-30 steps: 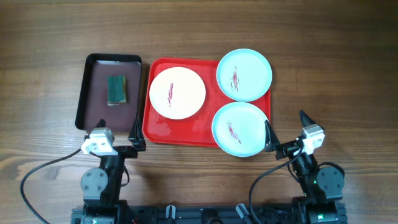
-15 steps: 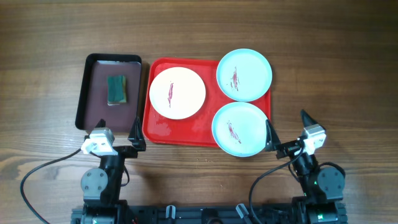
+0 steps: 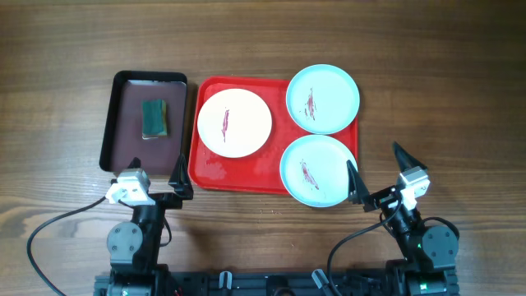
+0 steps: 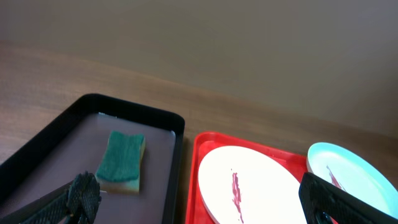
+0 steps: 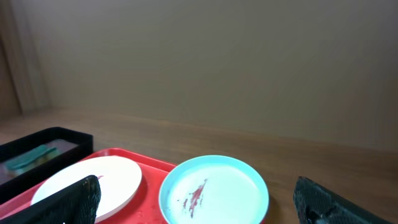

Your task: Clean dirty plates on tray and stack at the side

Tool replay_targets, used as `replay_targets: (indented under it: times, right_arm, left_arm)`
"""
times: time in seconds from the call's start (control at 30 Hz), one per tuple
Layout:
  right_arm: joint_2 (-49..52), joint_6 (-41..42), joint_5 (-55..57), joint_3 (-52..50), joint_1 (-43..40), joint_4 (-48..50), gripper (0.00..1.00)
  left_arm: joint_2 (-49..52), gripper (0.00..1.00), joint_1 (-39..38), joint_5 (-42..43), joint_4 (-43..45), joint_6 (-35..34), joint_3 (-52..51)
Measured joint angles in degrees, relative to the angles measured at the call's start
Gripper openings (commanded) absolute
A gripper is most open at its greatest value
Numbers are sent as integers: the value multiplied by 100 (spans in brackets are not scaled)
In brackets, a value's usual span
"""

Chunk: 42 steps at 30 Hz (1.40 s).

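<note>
The red tray (image 3: 205,168) holds a white plate (image 3: 234,122) on its left and two turquoise plates, one at the far right (image 3: 322,99) and one at the near right (image 3: 317,170). All three have red sauce smears. My left gripper (image 3: 156,164) is open and empty at the near edge of the dark tray. My right gripper (image 3: 372,156) is open and empty just right of the near turquoise plate. The left wrist view shows its gripper (image 4: 205,199), the white plate (image 4: 261,186) and the red tray (image 4: 193,180). The right wrist view shows its gripper (image 5: 199,202) before a turquoise plate (image 5: 214,190).
A dark brown-black tray (image 3: 111,123) stands left of the red tray with a green sponge (image 3: 153,117) lying in it. The sponge (image 4: 122,162) also shows in the left wrist view. Bare wooden table lies right of the red tray and beyond both trays.
My right gripper has shifted slightly left and forward, toward the near turquoise plate. The left arm and the plates have not moved.
</note>
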Motion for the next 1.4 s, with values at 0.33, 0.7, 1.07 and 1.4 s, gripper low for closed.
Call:
replay_targets:
  times: [0.33,0.7,1.07,1.4]
  right_arm:
    - [278,-2,-164,232,0,2,100]
    - [2457,0,-1379,2369,0,-289,100]
    - [6647,85,-2337,7241,0,-5130,100]
    - [8166,1272,-2214,7772,348,-4658,89]
  left_arm:
    - [824,100,0,85,-310,-33,918]
    - [3008,100,0,496,-1926,-317,3436]
    - [6841,100,-4,573,-7044,-22,8647]
    - [8089,100,2,1261,-7049,-37,8961]
